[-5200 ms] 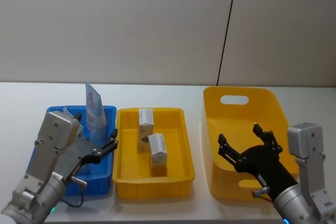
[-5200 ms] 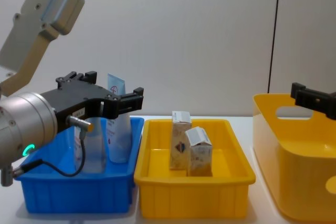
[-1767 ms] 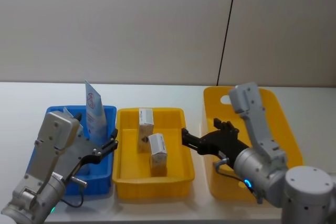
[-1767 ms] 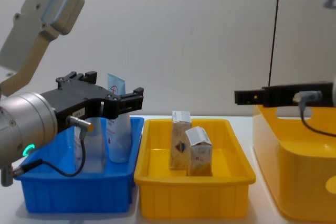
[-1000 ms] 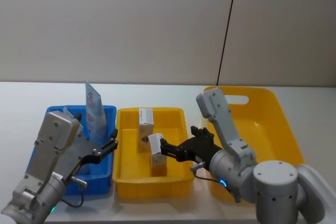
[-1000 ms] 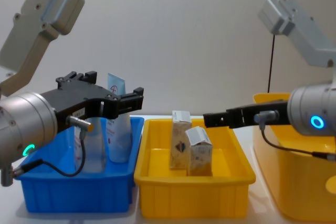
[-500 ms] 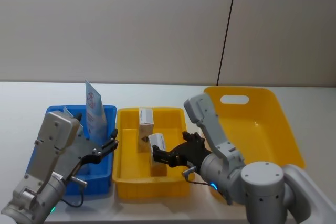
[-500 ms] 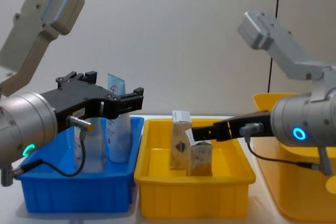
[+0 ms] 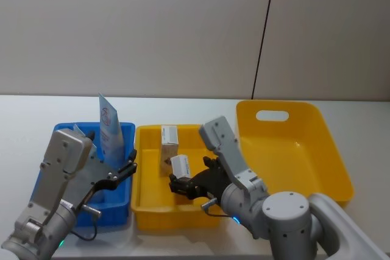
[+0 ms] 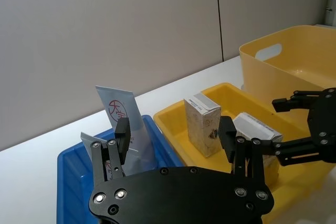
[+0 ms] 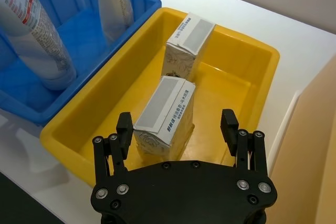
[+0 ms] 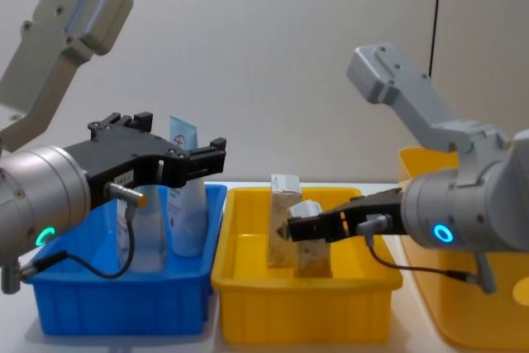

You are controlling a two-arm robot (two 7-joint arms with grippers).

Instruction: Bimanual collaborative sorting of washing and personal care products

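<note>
Two tan cartons with white tops stand in the yellow tray (image 9: 159,221): the far carton (image 9: 169,139) and the near carton (image 9: 180,165). My right gripper (image 9: 183,186) hovers open over the near carton (image 11: 165,114), one finger on each side of it; I see no contact. A white-and-blue squeeze tube (image 9: 109,127) and a translucent pouch (image 9: 78,131) stand upright in the blue tray (image 9: 60,130). My left gripper (image 9: 124,172) is held open at that tray's right side with nothing between its fingers.
The tall yellow tub (image 9: 301,162) with a handle cut-out sits right of the yellow tray. The three containers stand in a row near the white table's front edge. A plain wall rises behind the table.
My right arm has swung left from above the yellow tub, across the yellow tray, to the near carton. Its fingers stay open. The left arm has not moved.
</note>
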